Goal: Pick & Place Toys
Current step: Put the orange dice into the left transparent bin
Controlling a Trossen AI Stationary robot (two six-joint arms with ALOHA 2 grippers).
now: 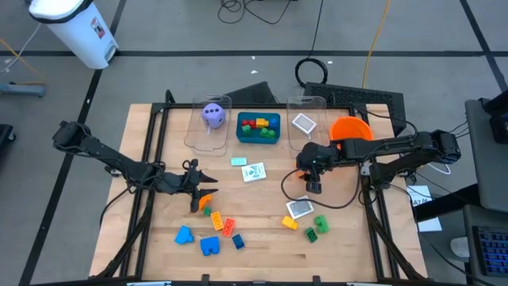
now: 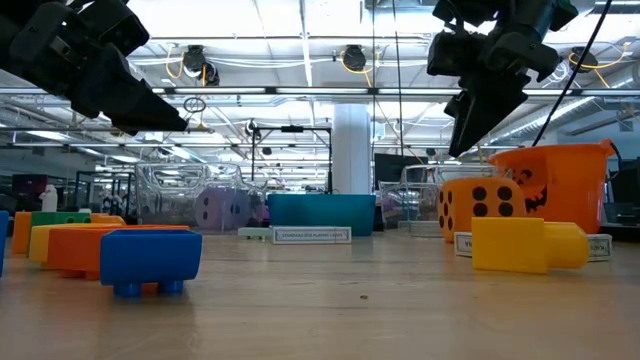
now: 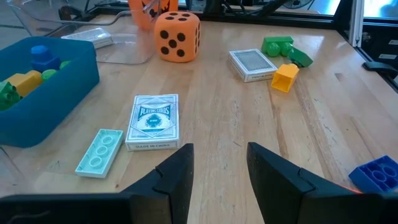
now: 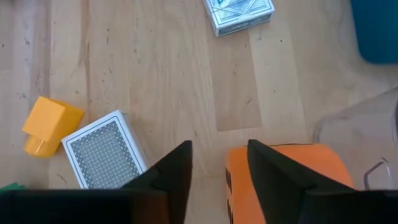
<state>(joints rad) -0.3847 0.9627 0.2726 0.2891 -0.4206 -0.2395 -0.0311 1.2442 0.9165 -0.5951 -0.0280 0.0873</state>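
An orange dotted die [image 4: 283, 180] stands on the table just below my right gripper [image 4: 219, 146], which hangs open a little above it [image 2: 468, 140] with bare wood showing between the fingers. In the high view this gripper [image 1: 314, 186] covers the die. A grey card pack [image 4: 102, 152] and a yellow brick [image 4: 46, 124] lie beside it. My left gripper [image 3: 221, 149] is open over the table's left middle [image 1: 203, 183], with nothing between its fingers. A teal card pack [image 3: 152, 121] and a flat teal brick [image 3: 99, 152] lie ahead of it. A purple die [image 1: 213, 114] sits in a clear bin.
A blue tray [image 1: 259, 137] holding bricks sits at the far middle, between two clear bins [image 1: 208, 135] [image 1: 305, 107]. An orange bowl [image 1: 351, 129] is at the far right. Loose blue, orange and red bricks [image 1: 209, 235] lie near the front left, and green bricks [image 1: 316, 226] at the front right.
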